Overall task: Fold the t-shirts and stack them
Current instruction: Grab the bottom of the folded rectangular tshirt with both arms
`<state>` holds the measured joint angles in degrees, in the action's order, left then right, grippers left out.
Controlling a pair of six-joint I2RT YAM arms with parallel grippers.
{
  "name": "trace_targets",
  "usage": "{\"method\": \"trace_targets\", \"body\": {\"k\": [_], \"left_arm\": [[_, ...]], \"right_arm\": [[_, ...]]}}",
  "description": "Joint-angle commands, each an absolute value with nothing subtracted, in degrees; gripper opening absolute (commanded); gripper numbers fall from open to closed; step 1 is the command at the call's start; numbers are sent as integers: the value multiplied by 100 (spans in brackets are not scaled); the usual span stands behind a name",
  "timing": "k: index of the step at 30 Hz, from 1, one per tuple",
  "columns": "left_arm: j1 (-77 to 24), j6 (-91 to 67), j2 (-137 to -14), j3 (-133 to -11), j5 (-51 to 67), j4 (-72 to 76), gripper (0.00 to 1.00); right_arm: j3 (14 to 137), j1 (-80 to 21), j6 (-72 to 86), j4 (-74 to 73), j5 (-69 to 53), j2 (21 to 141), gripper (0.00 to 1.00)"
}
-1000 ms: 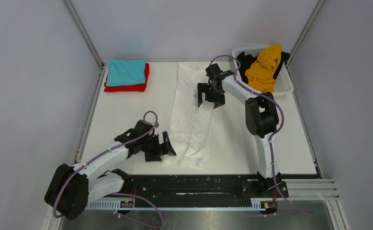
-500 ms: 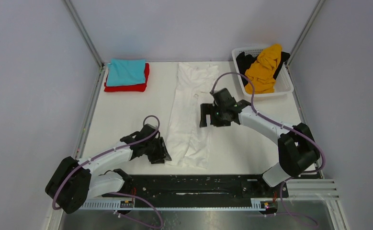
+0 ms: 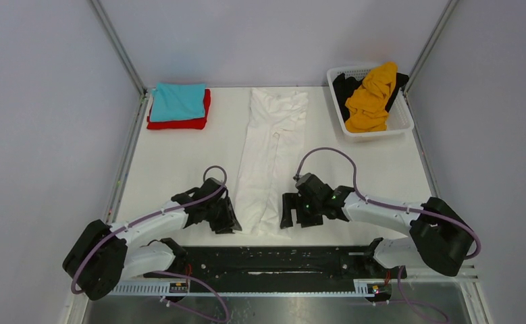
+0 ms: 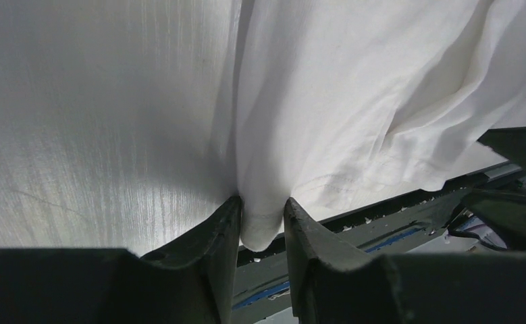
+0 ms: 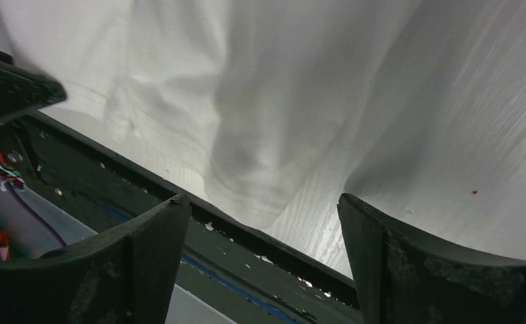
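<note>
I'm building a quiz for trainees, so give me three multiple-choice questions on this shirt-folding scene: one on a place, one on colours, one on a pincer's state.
1. Where is the teal shirt? A) folded on the red shirt B) in the basket C) under the white shirt
2. Which colours lie in the basket? A) white only B) orange-yellow and black C) green and blue
3. What state is the left pincer in? A) wide open B) shut on the white shirt's near corner C) gripping the basket
Answers: 1 A, red shows beneath its edges; 2 B, the orange-yellow shirt and the black shirt fill it; 3 B, the left wrist view shows cloth pinched in it.
</note>
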<state>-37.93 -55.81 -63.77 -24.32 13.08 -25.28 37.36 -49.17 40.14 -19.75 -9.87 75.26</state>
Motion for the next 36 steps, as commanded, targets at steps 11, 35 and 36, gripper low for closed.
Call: {"method": "trace_targets", "body": {"k": [11, 35, 36], "left_arm": [[-4044, -5570, -6708, -2347, 642, -3357, 21], [-5493, -5414, -6299, -3327, 1240, -3606, 0], [-5495, -5289, -6432, -3561, 1213, -3631, 0]], "right_arm": [[3117, -5440, 4823, -1192, -1511, 7729, 55], [2832, -5722, 4524, -1749, -1408, 5996, 0], [2983, -5722, 4465, -1747, -1379, 6076, 0]]}}
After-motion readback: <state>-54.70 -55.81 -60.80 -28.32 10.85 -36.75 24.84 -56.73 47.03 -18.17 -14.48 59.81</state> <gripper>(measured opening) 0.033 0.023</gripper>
